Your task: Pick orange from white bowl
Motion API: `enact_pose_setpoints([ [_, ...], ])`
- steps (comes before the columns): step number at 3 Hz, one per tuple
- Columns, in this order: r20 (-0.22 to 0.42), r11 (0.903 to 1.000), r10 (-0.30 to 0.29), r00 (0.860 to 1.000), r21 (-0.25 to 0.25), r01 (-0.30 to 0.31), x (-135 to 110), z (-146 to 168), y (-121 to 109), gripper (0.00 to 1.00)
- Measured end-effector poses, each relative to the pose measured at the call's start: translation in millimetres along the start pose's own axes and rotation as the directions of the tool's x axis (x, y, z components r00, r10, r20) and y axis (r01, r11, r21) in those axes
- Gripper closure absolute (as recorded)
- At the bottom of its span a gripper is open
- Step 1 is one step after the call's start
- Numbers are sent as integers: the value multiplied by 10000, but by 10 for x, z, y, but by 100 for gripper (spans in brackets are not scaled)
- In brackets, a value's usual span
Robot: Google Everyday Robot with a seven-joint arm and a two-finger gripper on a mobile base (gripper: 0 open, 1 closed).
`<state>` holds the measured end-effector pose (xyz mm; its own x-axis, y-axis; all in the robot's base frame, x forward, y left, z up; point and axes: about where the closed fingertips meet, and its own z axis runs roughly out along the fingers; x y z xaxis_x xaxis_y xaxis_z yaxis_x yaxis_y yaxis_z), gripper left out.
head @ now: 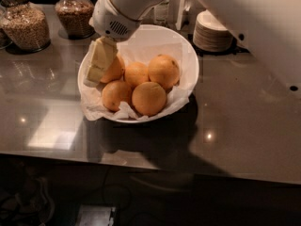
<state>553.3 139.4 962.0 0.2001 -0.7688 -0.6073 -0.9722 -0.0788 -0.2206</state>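
Cream-coloured hand (99, 62) hangs over the left rim of the wide, shallow white bowl (190, 55) lined with crumpled paper, partly covering a small deep-orange fruit (115, 71). It is fully open, but I cannot tell whether it touches anything. The large yellowish orange (148, 98) lies in the bowl's near side, on the grey tabletop (244, 117).

Glossy countertop (244, 107), crumpled paper (93, 108) lining white bowl (194, 65), matt claw (94, 76) over its rim
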Motion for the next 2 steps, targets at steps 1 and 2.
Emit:
enact_pose_setpoints([
  [1, 19, 10000, 15, 10000, -1, -15, 5, 4, -12, 0],
  [2, 306, 9989, 465, 9984, -45, -464, 151, 94, -8, 0],
])
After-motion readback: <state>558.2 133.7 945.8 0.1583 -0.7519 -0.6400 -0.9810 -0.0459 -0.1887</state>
